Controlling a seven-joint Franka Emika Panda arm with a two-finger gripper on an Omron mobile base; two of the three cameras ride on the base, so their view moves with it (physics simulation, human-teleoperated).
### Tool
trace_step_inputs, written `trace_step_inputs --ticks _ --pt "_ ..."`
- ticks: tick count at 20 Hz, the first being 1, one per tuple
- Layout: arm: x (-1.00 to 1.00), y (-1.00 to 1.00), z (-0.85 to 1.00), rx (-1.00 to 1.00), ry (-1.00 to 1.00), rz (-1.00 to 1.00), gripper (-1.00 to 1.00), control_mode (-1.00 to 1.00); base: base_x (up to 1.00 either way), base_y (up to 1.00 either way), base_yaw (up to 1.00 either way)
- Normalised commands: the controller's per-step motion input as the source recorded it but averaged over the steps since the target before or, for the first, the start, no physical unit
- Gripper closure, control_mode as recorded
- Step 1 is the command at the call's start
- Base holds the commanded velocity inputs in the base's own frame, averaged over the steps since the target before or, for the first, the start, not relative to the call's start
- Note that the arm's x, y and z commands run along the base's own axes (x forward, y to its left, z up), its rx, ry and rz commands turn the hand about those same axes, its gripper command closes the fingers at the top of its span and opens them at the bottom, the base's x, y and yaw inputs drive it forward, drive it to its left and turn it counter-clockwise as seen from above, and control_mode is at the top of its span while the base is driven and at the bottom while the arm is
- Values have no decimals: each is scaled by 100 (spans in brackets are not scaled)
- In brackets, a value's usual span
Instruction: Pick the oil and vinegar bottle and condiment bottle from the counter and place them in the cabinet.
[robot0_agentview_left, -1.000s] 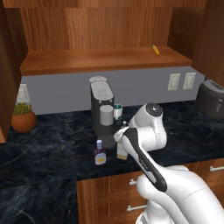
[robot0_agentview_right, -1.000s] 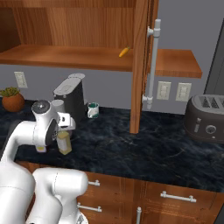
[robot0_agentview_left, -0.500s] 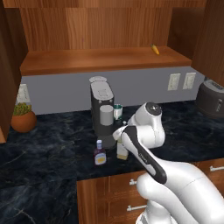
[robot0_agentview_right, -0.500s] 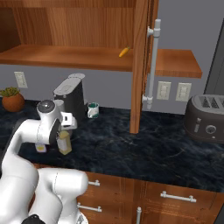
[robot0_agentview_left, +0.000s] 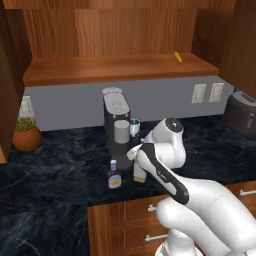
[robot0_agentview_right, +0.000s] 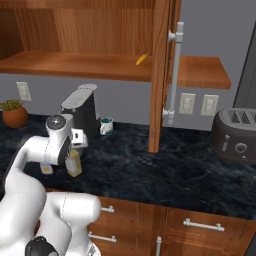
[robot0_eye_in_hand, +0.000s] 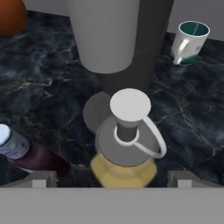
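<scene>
The pincer (robot0_eye_in_hand: 112, 177) is held wide apart above the table (robot0_agentview_left: 55, 175), its 2 fingertips (robot0_eye_in_hand: 41, 178) seen on either side of the oil and vinegar bottle (robot0_eye_in_hand: 127, 144), with nothing gripped yet. Going left to right in the hand view, the condiment bottle (robot0_eye_in_hand: 22, 151) is found just left of the pincer, standing on the dark marbled stone near the yellow bottle but apart from it. Its white cap and a light label are seen, yet no writing on that label can be read.

The oil and vinegar bottle is centred directly below the pincer, between the fingertips; this placement is judged to be a line-up for a descent and a grasp at the neck or shoulders. Its grey pourer top and pale yellow liquid are visible, and no brand can be made out.

Just beyond the pincer the coffee machine (robot0_agentview_left: 116, 125) is set, close behind the bottle, so little room is left on that side. Further right and well apart, a green-lined mug (robot0_eye_in_hand: 189, 43) is seen; no lettering can be read on it.

Well above the pincer, the cabinet (robot0_agentview_left: 120, 67) shelf is left open, with 1 small yellow item (robot0_agentview_left: 177, 56) lying towards its right end. Neither of the 2 bottles has been placed there yet.
</scene>
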Motion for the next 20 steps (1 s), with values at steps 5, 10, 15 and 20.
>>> trace_step_inputs --ticks 5,10,15,20 --pt "27 0 -17 0 0 2 -100 -100 0 0 0" --pt "26 0 -16 0 0 2 -100 -100 0 0 0" --pt "23 5 -12 0 0 2 100 -100 0 0 0" --pt "22 8 -14 1 0 3 100 -100 0 0 0"
